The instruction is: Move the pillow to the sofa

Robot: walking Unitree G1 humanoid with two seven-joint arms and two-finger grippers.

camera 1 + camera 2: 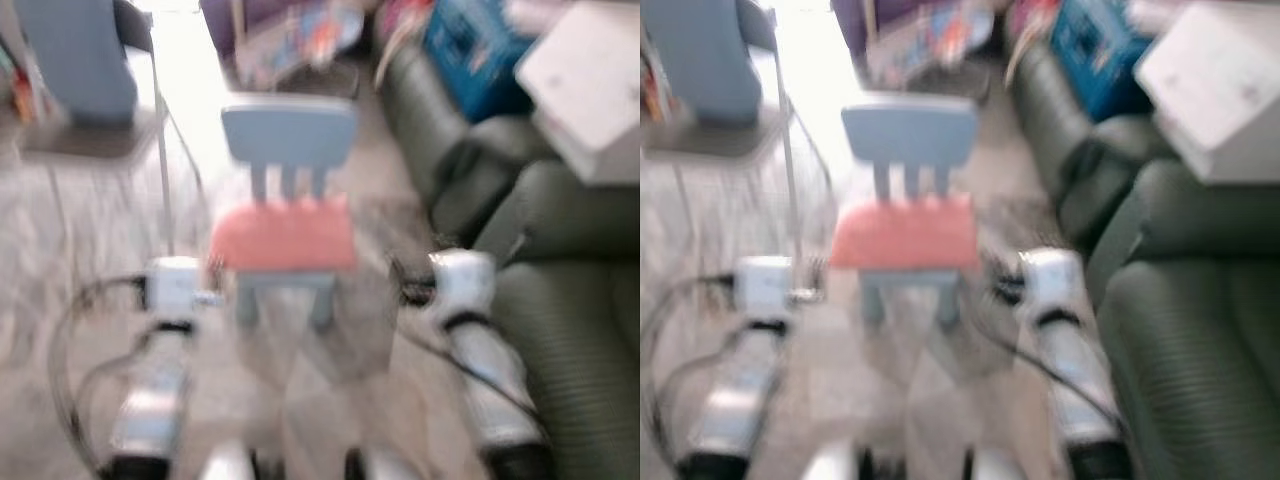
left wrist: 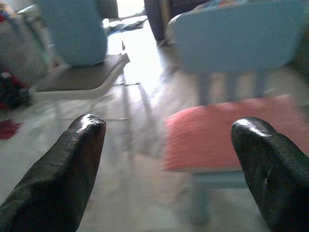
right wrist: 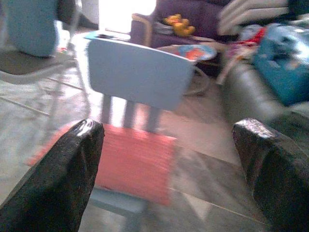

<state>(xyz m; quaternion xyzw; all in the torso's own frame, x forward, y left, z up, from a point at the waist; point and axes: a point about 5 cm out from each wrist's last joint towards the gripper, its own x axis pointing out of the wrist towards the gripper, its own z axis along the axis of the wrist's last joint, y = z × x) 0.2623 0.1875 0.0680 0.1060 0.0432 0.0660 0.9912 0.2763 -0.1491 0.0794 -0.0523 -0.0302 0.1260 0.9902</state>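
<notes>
A red pillow point(image 1: 285, 235) lies flat on the seat of a small light-blue child's chair point(image 1: 290, 135) straight ahead on the floor. The dark green sofa point(image 1: 570, 330) runs along the right side. My left gripper point(image 2: 169, 128) is open and held low, short of the chair's front left corner. On the other side my right gripper point(image 3: 169, 128) is open too, between the chair and the sofa. Neither one touches the pillow. The whole picture is blurred.
A grey metal chair point(image 1: 90, 140) with a blue cushion point(image 1: 75, 60) stands at the back left. A white box point(image 1: 590, 80) and a blue crate point(image 1: 470, 50) rest on the sofa's far end. Toys and clutter lie behind the small chair. Black cables point(image 1: 70, 330) hang by my left arm.
</notes>
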